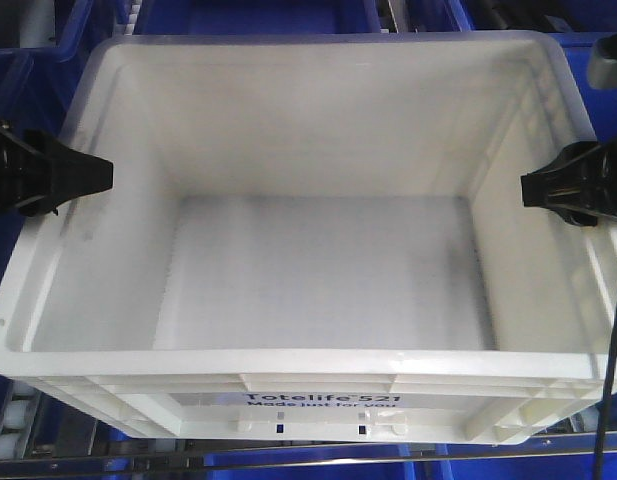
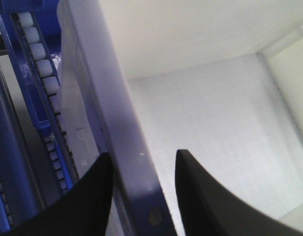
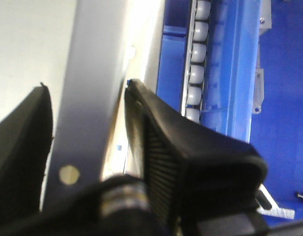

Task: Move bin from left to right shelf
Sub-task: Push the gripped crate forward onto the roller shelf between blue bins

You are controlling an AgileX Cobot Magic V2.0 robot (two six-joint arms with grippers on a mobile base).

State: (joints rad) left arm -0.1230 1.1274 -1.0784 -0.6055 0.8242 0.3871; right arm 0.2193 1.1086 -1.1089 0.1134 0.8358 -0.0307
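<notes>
— Where is the bin (image 1: 318, 270)?
— Between roller rails (image 2: 39, 50) that run along both its sides, with blue totes (image 1: 258, 12) behind it.
— And the grippers?
— The left gripper (image 2: 141, 164) and right gripper (image 3: 87, 91) each straddle one of the bin's side rims, fingers spread either side. Whether they clamp it is unclear.

Dark blue totes (image 1: 258, 12) on every side, bright, even, cool-white light
</notes>
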